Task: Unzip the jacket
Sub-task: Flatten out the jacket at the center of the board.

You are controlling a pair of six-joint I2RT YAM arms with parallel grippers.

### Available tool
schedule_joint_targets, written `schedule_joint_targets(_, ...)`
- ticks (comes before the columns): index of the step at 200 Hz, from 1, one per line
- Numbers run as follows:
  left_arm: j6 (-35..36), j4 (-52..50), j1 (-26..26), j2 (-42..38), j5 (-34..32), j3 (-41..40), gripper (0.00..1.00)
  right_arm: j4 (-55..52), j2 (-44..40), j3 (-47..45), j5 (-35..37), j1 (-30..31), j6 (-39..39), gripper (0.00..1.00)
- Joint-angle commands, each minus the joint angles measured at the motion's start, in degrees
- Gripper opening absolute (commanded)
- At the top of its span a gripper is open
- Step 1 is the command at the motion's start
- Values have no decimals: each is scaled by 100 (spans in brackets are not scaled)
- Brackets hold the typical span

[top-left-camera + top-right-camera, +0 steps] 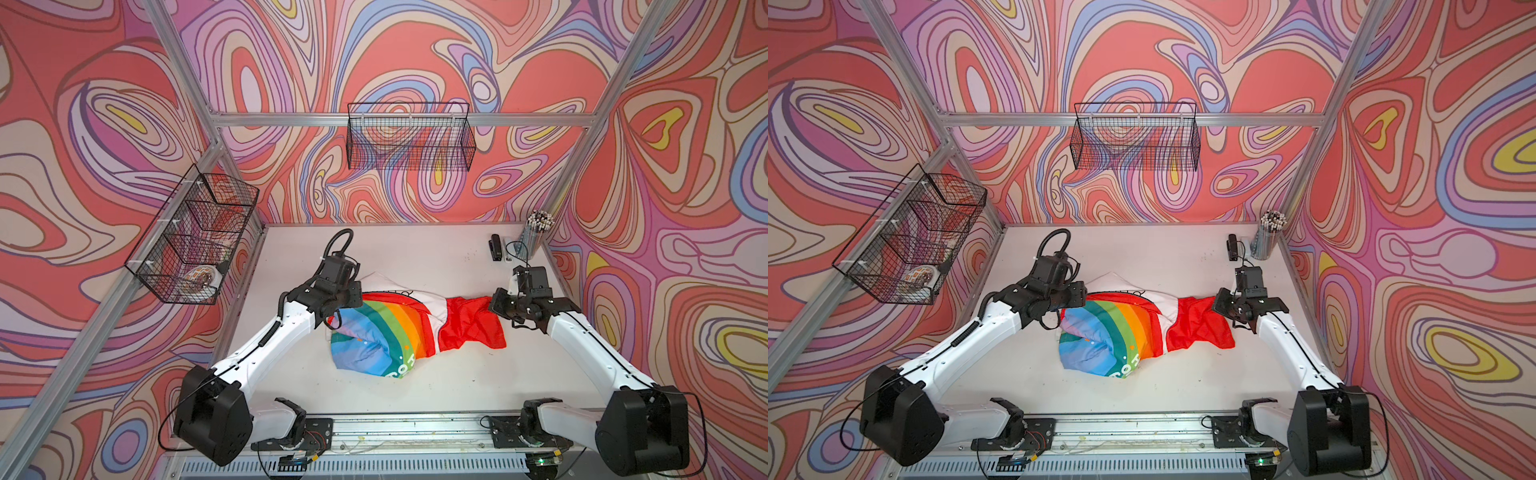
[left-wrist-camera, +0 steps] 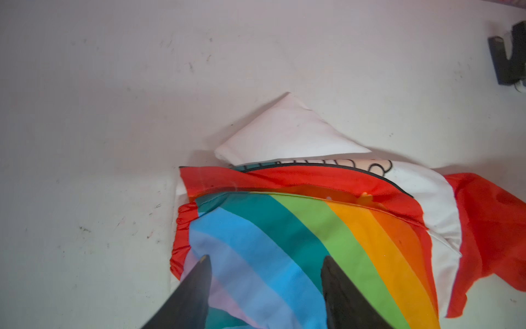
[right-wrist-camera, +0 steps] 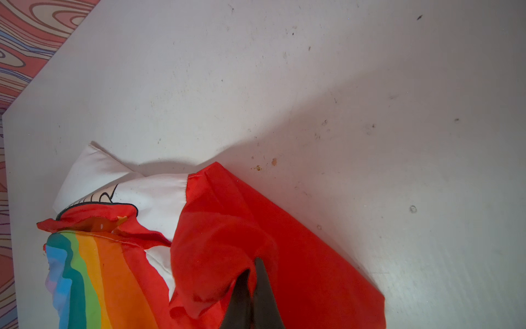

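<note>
Jacket point(image 1: 399, 332) lies crumpled mid-table point(image 1: 291, 374). The rainbow half is uppermost and folded on itself, and the white half is tucked behind it. Red hood point(image 1: 473, 328) is spread toward the robot's right side. The zipper line is hard to trace. In the left wrist view a seam runs between the rainbow panel and a red edge, but no pull can be made out for certain.

Left gripper point(image 2: 266, 257): jaws apart, poised over the blue and teal stripes near the gathered red hem point(image 2: 179, 242), nothing between the fingers.

Right gripper point(image 3: 252, 266): fingers pressed together with a bunch of hood cloth pinched at the tips. It probably serves as the anchor.

Risks, judged from this lay:
- Left jaws may close on loose rainbow cloth instead of the slider, so a pull would drag the whole garment across the table.
- The anchor sits on the hood, well away from the front opening. Slack between the two would let the jacket bunch before the teeth part.
- The pinch looks shallow, and thin cloth could slide out under tension.
- The folded front may hide the slider, and cloth drawn into it would jam it.
</note>
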Motion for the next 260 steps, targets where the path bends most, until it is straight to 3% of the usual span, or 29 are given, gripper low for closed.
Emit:
schedule_joint_targets(1,-362,340,451,-113,687,-394,61,-89,-20,140,-199,-19,-162,0)
schedule_joint_targets(30,-287,316,715,162,862,-509,64,-189,-22,178,-335,-29,-262,0)
schedule_joint_targets(73,-301,330,982,642,431,-547,69,-194,6,178,-417,-16,-259,0)
schedule_joint_targets(137,-256,805,1347,1198,838,-701,69,-246,77,257,-492,-16,-327,0)
schedule_joint_targets(184,-209,1207,1475,1586,1398,-714,62,-185,145,261,-580,-24,-334,0)
schedule_joint_targets(223,-183,1226,1476,1821,1362,-715,60,-185,130,233,-589,-15,-336,0)
schedule_joint_targets(260,-231,1226,1481,1866,1454,-724,45,-181,119,236,-590,-23,-334,0)
